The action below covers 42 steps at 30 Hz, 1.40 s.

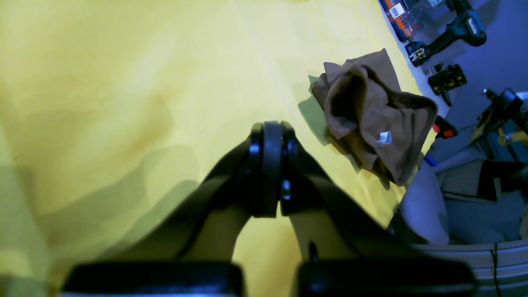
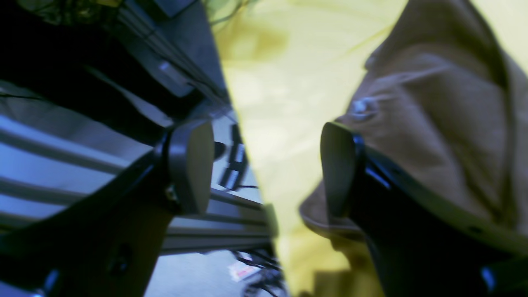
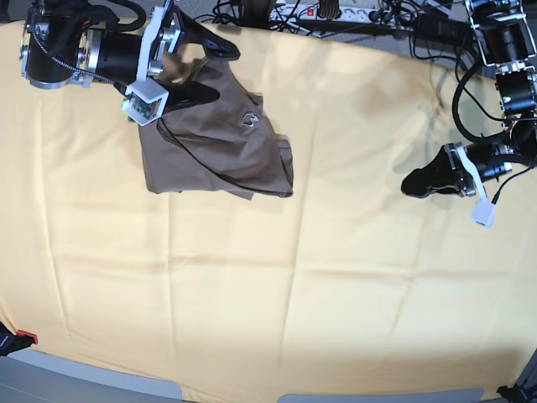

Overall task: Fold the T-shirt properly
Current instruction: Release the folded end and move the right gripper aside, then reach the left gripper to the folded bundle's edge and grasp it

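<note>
The T-shirt (image 3: 214,138) lies crumpled in a taupe heap at the back left of the table, its small white label (image 1: 384,138) facing up. My right gripper (image 3: 228,73) hovers open over the heap's back edge. In the right wrist view the right gripper (image 2: 264,165) holds nothing between its pads; one fingertip (image 2: 336,169) hovers above the T-shirt (image 2: 433,123), the other hangs past the cloth's edge. My left gripper (image 3: 415,183) is shut and empty above the cloth at the right, far from the shirt. The left gripper (image 1: 268,165) faces the T-shirt (image 1: 371,115) from a distance.
A large pale-yellow cloth (image 3: 319,277) covers the table. Cables and a power strip (image 3: 327,13) run along the back edge. A cordless drill (image 1: 453,33) and other tools lie beyond the table's edge near the shirt. A red clamp (image 3: 21,338) sits at the front left corner.
</note>
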Available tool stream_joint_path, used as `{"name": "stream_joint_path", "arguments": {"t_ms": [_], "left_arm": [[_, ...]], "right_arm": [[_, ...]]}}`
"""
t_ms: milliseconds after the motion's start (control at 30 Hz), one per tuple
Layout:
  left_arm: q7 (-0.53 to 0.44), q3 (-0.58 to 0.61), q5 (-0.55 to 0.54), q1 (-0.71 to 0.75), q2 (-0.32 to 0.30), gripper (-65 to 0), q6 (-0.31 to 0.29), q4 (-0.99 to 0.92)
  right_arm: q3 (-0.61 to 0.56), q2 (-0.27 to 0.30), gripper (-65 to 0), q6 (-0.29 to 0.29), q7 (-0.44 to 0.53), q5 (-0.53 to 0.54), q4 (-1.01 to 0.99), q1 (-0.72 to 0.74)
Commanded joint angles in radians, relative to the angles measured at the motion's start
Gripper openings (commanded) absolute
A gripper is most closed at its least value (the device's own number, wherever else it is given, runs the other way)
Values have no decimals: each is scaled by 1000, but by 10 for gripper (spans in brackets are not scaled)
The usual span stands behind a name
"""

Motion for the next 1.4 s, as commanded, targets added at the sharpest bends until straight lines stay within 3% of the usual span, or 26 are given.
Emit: {"name": "stream_joint_path", "arguments": {"t_ms": [0,100,300,533,767,900,1033,1233,1333,1367], "left_arm": [[-18,-7,-25,-19,-20,-650,-8,18],[-18,-8,-25,-19,-23,-650,-8,18],[-18,-7,-25,-19,-26,-650,-8,18],[-7,10,-25,-19,-39,-650,-8,42],[12,213,-25,-19,-39,-650,-8,318],[-15,377,-25,-23,-39,-650,-8,525],[-96,573,151,-51,-39,-650,-8,654],[-309,916,565,-179,-39,-650,-8,668],[-343,1053,663,-243,-34,-650,-8,665],[-338,1093,677,-264,-30,-606,-8,665]], "right_arm": [[11,6,-280,1,25,22,14,23],[39,6,-340,1,25,-11,14,69],[81,7,-338,1,25,-60,14,74],[108,61,-338,1,25,-116,14,82],[249,61,-337,1,194,-348,13,82],[312,61,-337,1,206,-377,3,63],[318,61,-337,1,206,-389,-29,43],[318,61,-337,1,206,-431,-111,42],[318,61,-337,1,205,-432,-122,41],[318,61,-337,1,205,-432,-122,40]]}}
